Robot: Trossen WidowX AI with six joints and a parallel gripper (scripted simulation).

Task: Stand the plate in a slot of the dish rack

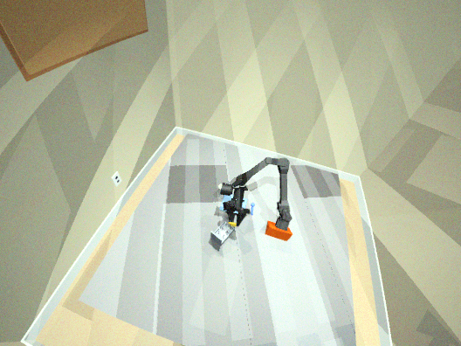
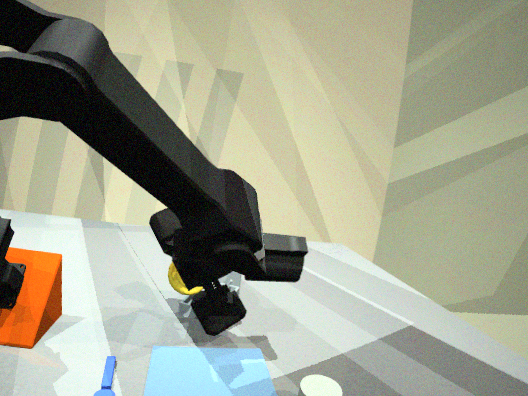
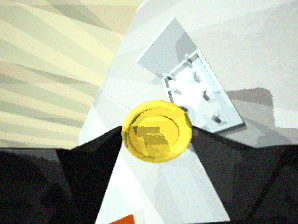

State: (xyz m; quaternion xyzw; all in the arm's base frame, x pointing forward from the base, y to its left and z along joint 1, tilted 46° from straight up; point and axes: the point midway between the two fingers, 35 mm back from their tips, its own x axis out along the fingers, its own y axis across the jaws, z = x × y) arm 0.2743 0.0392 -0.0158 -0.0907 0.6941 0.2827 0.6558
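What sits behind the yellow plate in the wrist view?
Behind the plate, held in the gripper, lies the grey dish rack, its pegs visible and its slots showing no dish. The plate covers the rack's near corner, so the rails there cannot be seen.

Glossy plate (image 3: 157,131) (matt grey rack (image 3: 202,93))

Bare test room, w/ patterned walls, wall socket (image 1: 116,178), worktable (image 1: 131,227), arm.
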